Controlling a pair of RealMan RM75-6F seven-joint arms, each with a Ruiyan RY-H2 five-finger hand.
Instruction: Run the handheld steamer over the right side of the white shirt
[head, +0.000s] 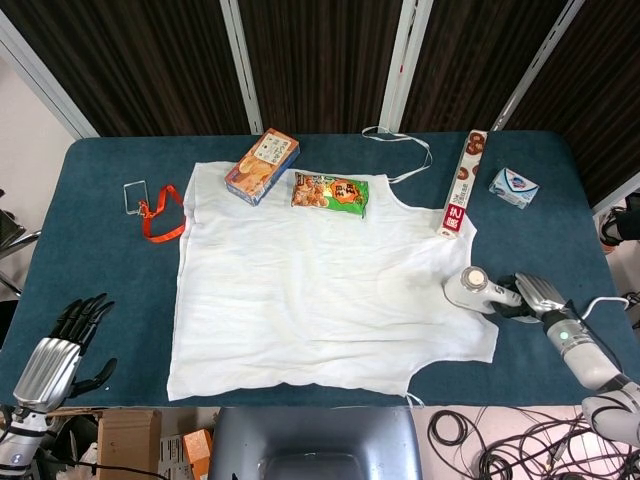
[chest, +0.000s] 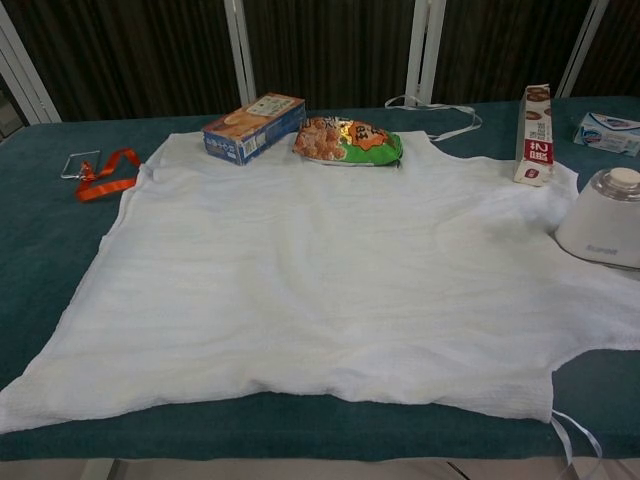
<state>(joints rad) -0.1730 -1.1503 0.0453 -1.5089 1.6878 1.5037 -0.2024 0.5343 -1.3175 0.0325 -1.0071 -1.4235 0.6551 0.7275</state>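
Observation:
The white shirt (head: 320, 285) (chest: 330, 285) lies flat across the blue table. A white handheld steamer (head: 470, 288) (chest: 603, 230) sits on the shirt's right edge, and my right hand (head: 535, 296) grips its handle from the right. The chest view shows only the steamer's body; the right hand is out of that frame. My left hand (head: 62, 350) hangs off the table's front left corner with its fingers spread and nothing in it.
On the shirt's far edge lie a biscuit box (head: 262, 165) and a green snack bag (head: 330, 192). A long red-and-white box (head: 461, 184) stands by the right shoulder, a small tissue pack (head: 513, 187) beyond it. An orange lanyard (head: 158, 213) lies at the left.

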